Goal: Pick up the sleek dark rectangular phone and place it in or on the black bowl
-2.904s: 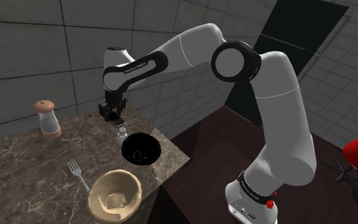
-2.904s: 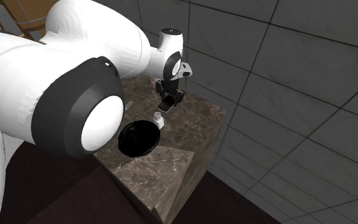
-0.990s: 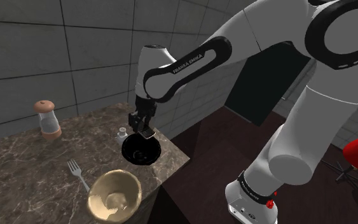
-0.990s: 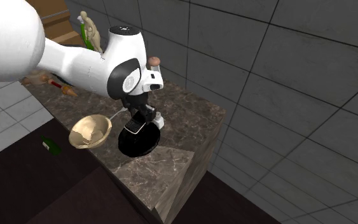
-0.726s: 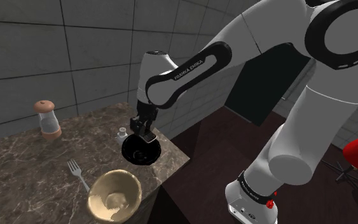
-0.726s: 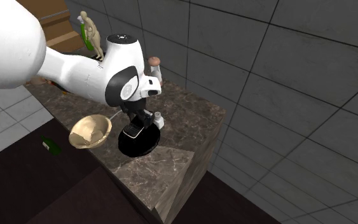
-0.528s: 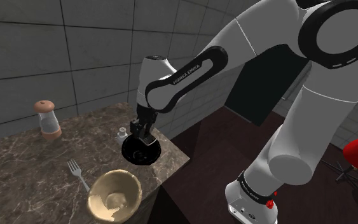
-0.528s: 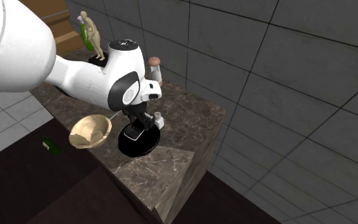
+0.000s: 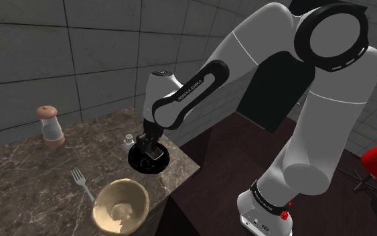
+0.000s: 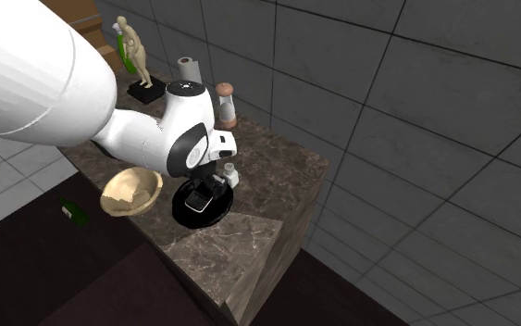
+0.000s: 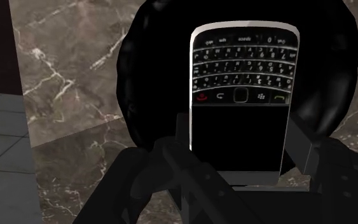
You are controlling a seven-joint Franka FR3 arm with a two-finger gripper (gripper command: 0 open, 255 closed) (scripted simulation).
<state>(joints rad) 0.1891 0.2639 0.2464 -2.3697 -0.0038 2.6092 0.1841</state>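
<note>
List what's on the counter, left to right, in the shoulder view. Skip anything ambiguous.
Brown-topped shaker → fork → tan bowl → black bowl, which the phone overlaps. I left out the small white bottle because its place in the left-to-right order is unclear.

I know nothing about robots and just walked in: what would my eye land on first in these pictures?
First, the huge white arm, arching from the shoulder view's upper right down to the marbled counter. Next, in the wrist view, a dark phone with a small keypad, clasped by the black gripper, with the black bowl right behind it. A tan bowl sits at the counter's near edge in the shoulder view.
</note>
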